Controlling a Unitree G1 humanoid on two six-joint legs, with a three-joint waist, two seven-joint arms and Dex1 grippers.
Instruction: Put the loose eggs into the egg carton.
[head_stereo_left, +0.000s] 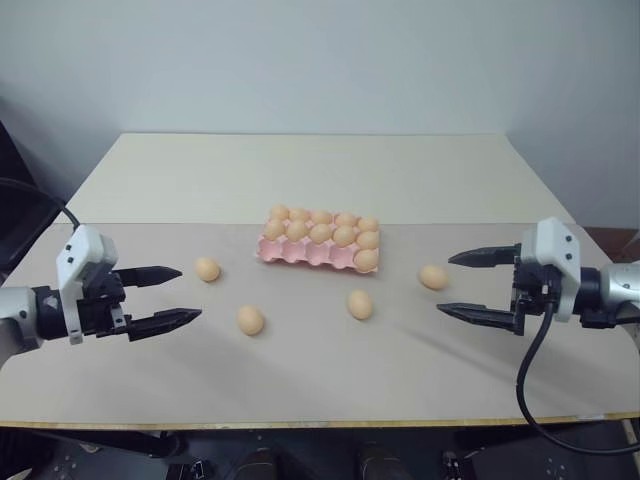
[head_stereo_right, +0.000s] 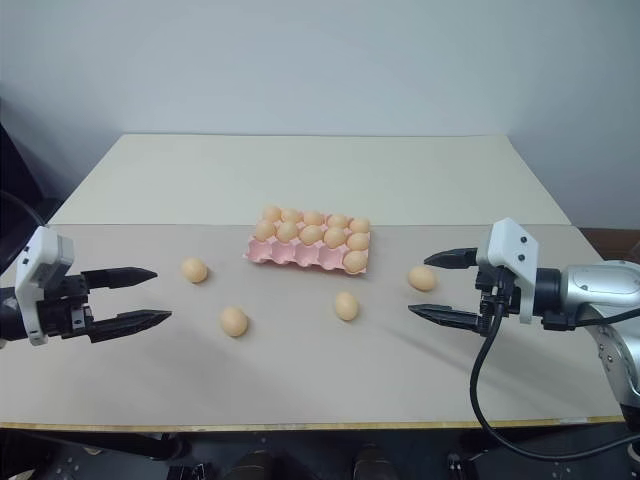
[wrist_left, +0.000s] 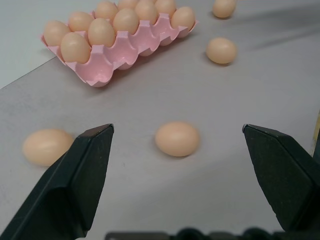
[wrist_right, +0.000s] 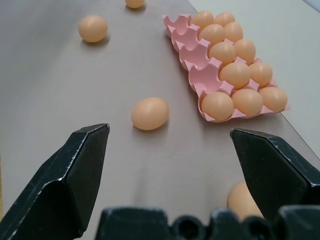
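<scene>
The pale pink egg carton (head_stereo_left: 292, 252) sits at mid-table, its two back rows and its front right cup filled with eggs, the other front cups empty. Several loose eggs lie in front of it: one at the left (head_stereo_left: 207, 269), one nearer (head_stereo_left: 250, 320), one in the middle (head_stereo_left: 360, 304) and one at the right (head_stereo_left: 433, 277). My left gripper (head_stereo_left: 190, 293) hovers open at the left, pointing at the two left eggs, nothing between its fingers. My right gripper (head_stereo_left: 444, 284) is open too, with the right egg (wrist_right: 244, 201) just off its tips.
The eggs and carton rest on a grey mat (head_stereo_left: 300, 370) covering the front half of a cream table. The table's front edge (head_stereo_left: 320, 422) runs close below both grippers. A black cable (head_stereo_left: 530, 390) loops down from the right wrist.
</scene>
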